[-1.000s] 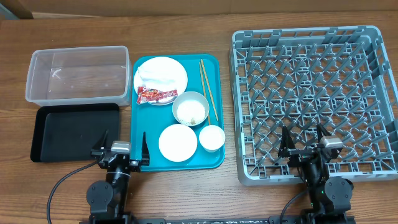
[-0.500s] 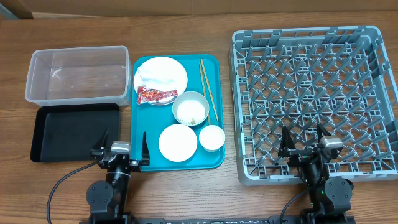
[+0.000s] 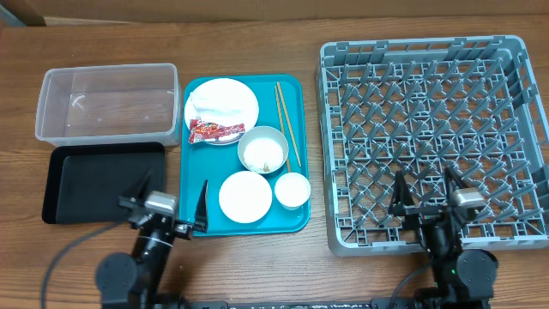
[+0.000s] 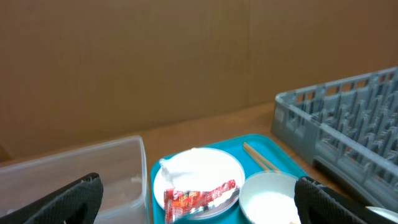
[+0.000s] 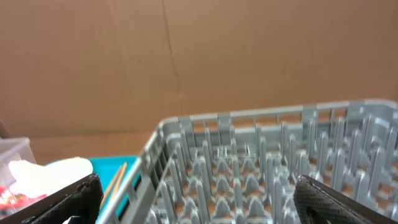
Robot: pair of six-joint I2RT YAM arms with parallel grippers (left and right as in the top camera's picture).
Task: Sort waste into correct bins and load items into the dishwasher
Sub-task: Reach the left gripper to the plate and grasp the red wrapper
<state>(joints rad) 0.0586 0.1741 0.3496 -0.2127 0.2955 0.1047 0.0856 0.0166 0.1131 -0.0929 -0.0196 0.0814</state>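
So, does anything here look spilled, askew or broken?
Nothing looks spilled or broken. Only the red wrapper is a little odd: it hangs over the rim of the plate instead of lying fully on it. The chopsticks lie straight, side by side.

Readable text: none | small red snack wrapper (image 3: 215,130), on the round white plate (image 3: 236,94) at the far-left corner of the teal plastic tray (image 3: 292,221): pale print, too small and blurred to read
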